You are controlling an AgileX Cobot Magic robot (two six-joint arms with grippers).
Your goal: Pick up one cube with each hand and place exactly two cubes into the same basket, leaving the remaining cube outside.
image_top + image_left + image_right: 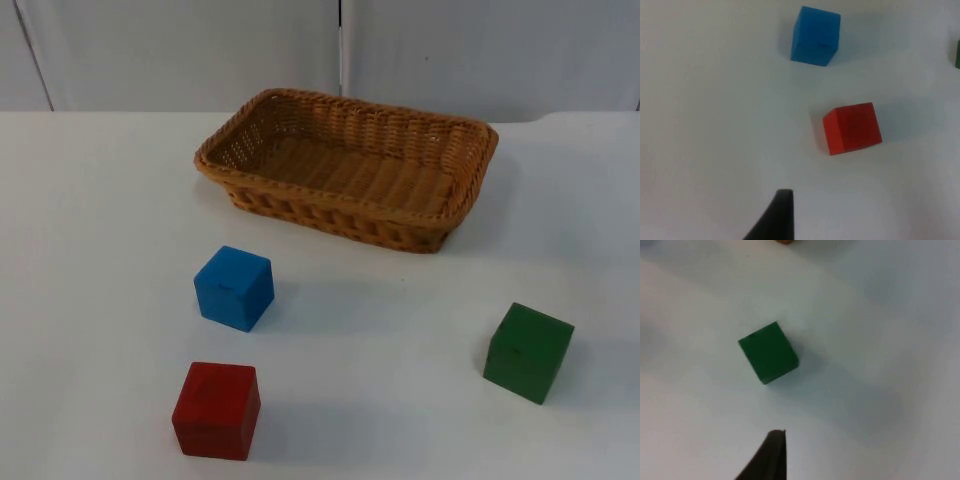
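Note:
A woven brown basket (236,136) stands at the back middle of the white table with nothing in it. Three cubes rest on the table in front of it. The blue cube (234,288) lies left of centre and the red cube (216,410) near the front edge below it. The green cube (528,352) sits apart at the right. My left gripper (781,212) hovers above the table, short of the red cube (852,128) and the blue cube (815,36). My right gripper (773,452) hovers short of the green cube (768,352). Neither touches a cube.
The grey partition wall (180,50) closes the table at the back, just behind the basket. Bare white table (380,330) lies between the blue and green cubes and on both sides of the basket.

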